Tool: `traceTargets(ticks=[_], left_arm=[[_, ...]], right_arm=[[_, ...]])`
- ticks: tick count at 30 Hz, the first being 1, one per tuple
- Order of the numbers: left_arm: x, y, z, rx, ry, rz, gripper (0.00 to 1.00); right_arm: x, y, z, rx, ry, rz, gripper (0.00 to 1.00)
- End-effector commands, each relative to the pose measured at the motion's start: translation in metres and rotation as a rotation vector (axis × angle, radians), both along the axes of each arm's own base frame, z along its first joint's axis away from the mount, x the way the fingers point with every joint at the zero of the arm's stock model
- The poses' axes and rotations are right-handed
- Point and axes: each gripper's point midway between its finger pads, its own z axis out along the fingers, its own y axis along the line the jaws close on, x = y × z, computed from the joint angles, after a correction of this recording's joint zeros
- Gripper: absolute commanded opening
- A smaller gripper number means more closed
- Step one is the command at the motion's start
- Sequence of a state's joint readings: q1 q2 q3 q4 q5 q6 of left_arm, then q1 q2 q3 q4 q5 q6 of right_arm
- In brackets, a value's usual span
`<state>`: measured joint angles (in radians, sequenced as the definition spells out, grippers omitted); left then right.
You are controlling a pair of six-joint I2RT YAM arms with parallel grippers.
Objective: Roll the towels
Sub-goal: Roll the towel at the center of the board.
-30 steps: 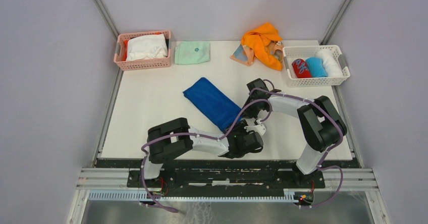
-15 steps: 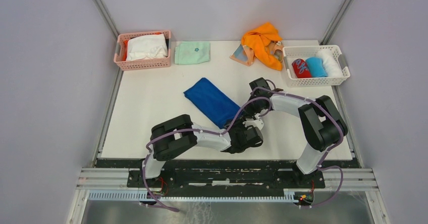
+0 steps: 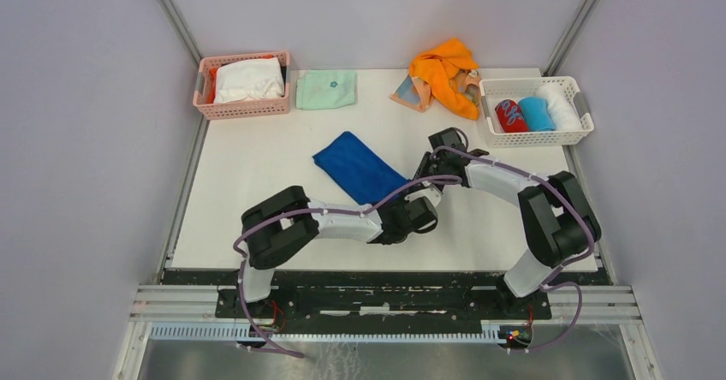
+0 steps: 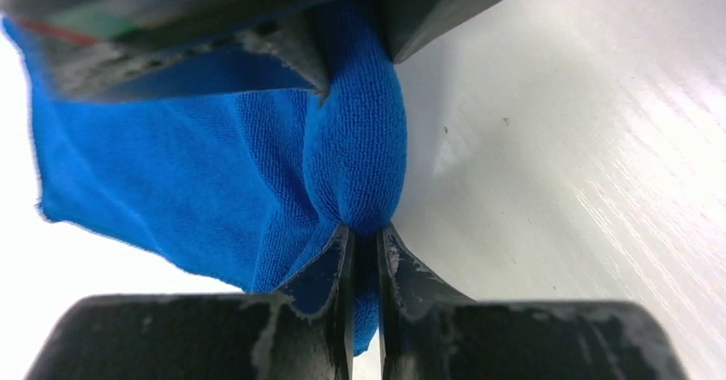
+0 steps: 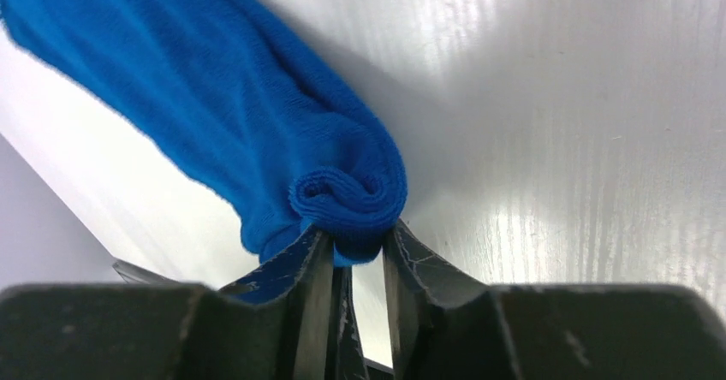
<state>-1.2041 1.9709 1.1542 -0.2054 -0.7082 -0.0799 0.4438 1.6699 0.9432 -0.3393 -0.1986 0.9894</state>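
Blue towel point(image 3: 355, 168) pinched by left fingers point(image 4: 413, 284), right fingers point(image 5: 418, 287) opening around it; rolled spiral visible only right wrist.

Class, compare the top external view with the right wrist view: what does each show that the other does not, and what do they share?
Only the top external view shows the left arm, the right arm, the pink basket, the white basket, the mint-green cloth and the crumpled orange towel. Only the right wrist view shows the tight spiral of cloth between the opening fingers of the right gripper. Both show the blue towel lying on the white table.
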Motion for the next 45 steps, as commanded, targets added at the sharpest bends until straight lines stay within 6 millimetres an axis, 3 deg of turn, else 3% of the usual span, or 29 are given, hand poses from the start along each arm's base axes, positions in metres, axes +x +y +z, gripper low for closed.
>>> traceTargets(ticks=[1, 5, 10, 15, 22, 28, 36, 45], left_arm=[[-0.032, -0.010, -0.009, -0.274, 0.374, 0.043, 0.04], [-0.036, -0.019, 0.006, -0.489, 0.583, 0.058, 0.03], [-0.029, -0.013, 0.009, -0.684, 0.806, 0.140, 0.03], [-0.017, 0.004, -0.001, -0.818, 0.937, 0.266, 0.03], [-0.026, 0.012, -0.019, -0.878, 1.040, 0.358, 0.03], [-0.024, 0.023, -0.025, -0.962, 1.078, 0.443, 0.03], [-0.019, 0.030, -0.023, -1.036, 1.081, 0.509, 0.03], [-0.019, 0.034, -0.030, -1.019, 1.079, 0.531, 0.03]], right_arm=[[0.013, -0.002, 0.044, 0.025, -0.179, 0.065, 0.40], [0.010, -0.011, 0.056, 0.031, -0.251, 0.070, 0.50], [0.003, -0.021, 0.059, 0.062, -0.311, 0.058, 0.60], [-0.006, -0.036, 0.058, 0.088, -0.345, 0.039, 0.65], [-0.031, -0.062, 0.069, 0.039, -0.358, 0.017, 0.72], [-0.037, -0.034, 0.048, 0.216, -0.305, 0.001, 0.72], [-0.014, 0.009, 0.046, 0.352, -0.359, 0.039, 0.72], [-0.004, 0.022, 0.022, 0.359, -0.323, 0.017, 0.72]])
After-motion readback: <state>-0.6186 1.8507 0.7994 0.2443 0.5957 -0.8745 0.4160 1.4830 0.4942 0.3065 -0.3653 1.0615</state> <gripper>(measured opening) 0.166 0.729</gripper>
